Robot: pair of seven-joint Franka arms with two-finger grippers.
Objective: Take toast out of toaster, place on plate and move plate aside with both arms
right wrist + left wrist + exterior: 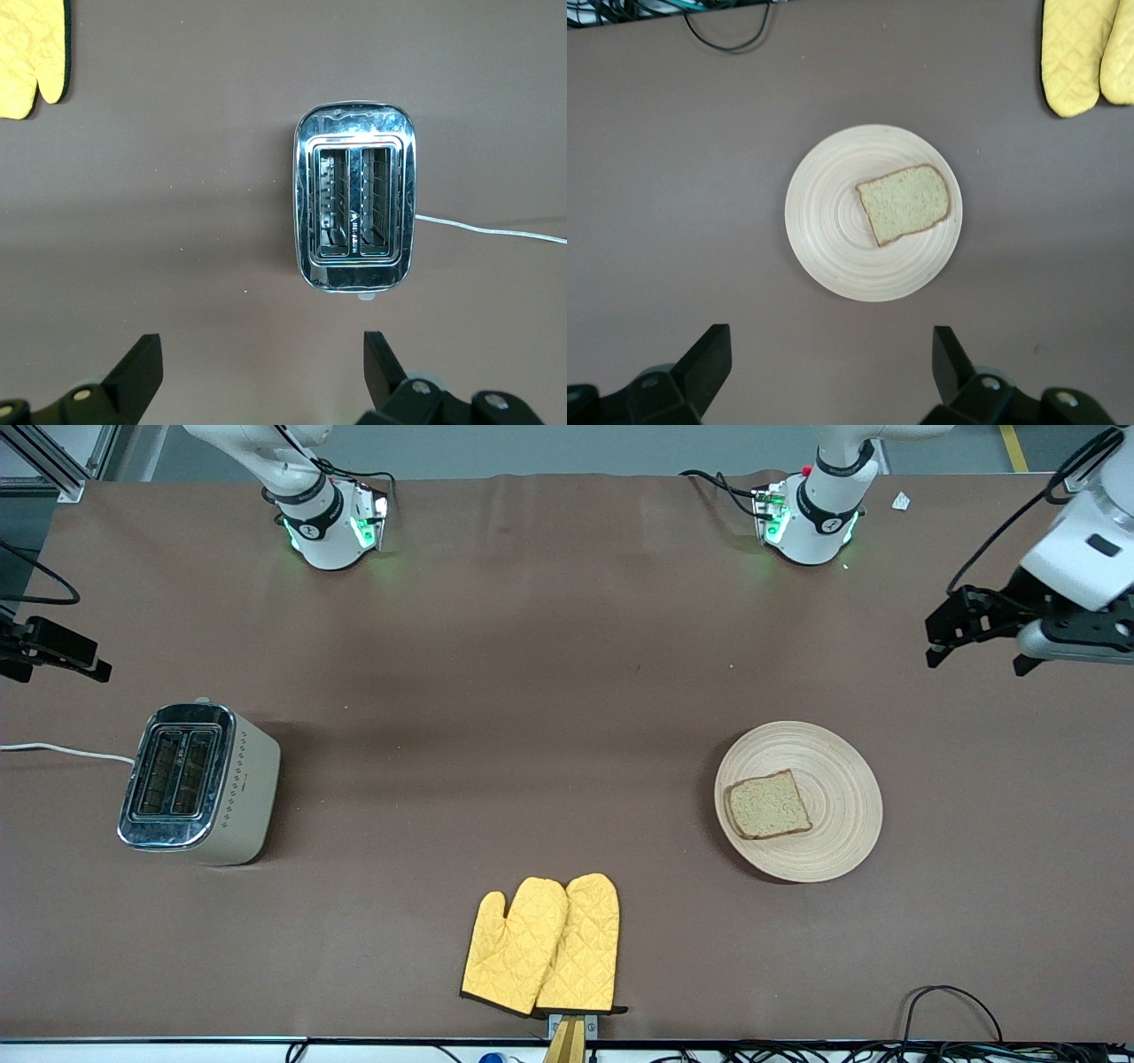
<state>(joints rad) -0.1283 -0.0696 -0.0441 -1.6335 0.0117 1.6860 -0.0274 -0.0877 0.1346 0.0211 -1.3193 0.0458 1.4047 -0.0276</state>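
The toast (768,804) lies flat on the round beige wooden plate (842,779), off centre, toward the left arm's end of the table. My left gripper (977,662) is open and empty in the air, over bare table past the plate's rim toward the left arm's end. In the left wrist view the plate (833,230) and toast (904,204) lie ahead of that gripper (833,363). My right gripper (55,662) is open and empty, up over the table's edge at the right arm's end. In the right wrist view it (263,367) is apart from everything.
A silver toaster (199,782) with two empty slots stands toward the right arm's end, its white cord (62,750) running off the table; it also shows in the right wrist view (354,212). Two yellow oven mitts (545,945) lie at the front edge.
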